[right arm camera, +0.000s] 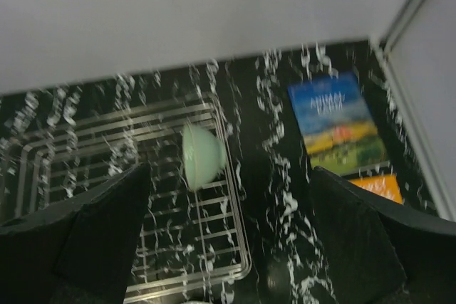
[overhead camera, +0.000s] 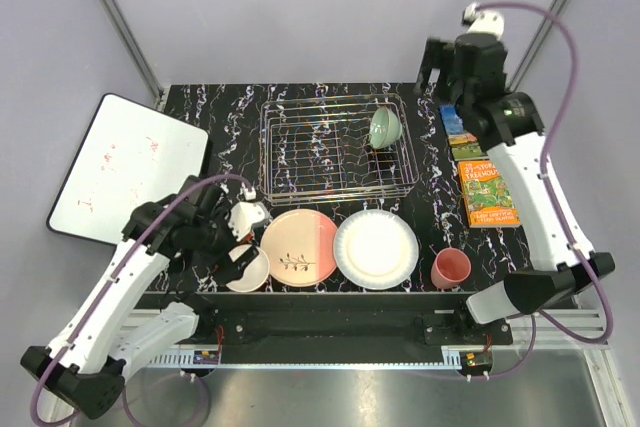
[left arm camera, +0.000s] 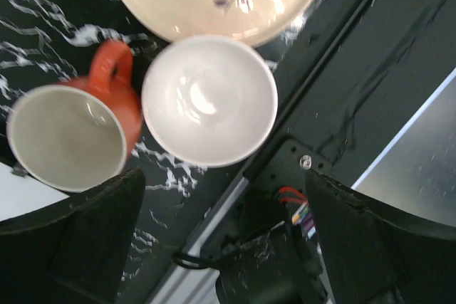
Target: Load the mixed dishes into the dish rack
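Observation:
The silver wire dish rack (overhead camera: 300,162) stands mid-table and holds the mint-green bowl (overhead camera: 386,128) on edge at its right end; both also show in the right wrist view, rack (right arm camera: 107,169) and bowl (right arm camera: 201,153). In front lie the pink-and-cream plate (overhead camera: 299,247), the white plate (overhead camera: 376,248), the pink cup (overhead camera: 451,268) and the white bowl (overhead camera: 250,269). The orange-red mug (left arm camera: 78,129) stands beside that bowl. My left gripper (overhead camera: 240,237) is open and empty above the bowl and mug. My right gripper (overhead camera: 437,69) is open and empty, high above the table's back right.
Two colourful books (overhead camera: 478,172) lie right of the rack, also in the right wrist view (right arm camera: 335,119). A white board (overhead camera: 125,167) overhangs the table's left side. The table's near edge and arm base mounts (left arm camera: 285,247) lie just below the bowl.

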Controlling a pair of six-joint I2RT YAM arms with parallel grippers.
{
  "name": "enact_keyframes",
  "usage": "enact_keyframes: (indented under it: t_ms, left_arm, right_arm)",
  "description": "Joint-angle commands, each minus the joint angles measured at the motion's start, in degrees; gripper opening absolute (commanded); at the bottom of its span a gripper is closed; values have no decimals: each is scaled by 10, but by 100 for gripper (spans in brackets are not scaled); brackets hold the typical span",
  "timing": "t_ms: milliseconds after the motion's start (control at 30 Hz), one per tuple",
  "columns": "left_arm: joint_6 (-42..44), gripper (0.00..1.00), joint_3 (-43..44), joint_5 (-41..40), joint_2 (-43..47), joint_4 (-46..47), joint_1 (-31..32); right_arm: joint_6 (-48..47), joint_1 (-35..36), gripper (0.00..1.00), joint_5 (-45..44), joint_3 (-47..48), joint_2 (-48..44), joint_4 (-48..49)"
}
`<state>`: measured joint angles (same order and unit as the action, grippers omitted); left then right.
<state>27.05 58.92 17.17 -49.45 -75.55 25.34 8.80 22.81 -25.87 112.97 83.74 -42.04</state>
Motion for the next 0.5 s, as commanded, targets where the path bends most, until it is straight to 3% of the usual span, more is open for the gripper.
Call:
enact_keyframes:
  t_ms: [0, 267, 467]
  left_arm:
    - [18, 99, -19, -53, 1, -17, 45]
    - [6, 99, -66, -93, -58, 46, 159]
    - [6, 99, -114, -126, -83, 130, 204]
  right_arm:
    - [119, -34, 100, 75, -106, -55, -2]
    - [160, -54, 100, 42, -194, -59, 12]
    - [188, -76, 100, 49, -248, -84, 51]
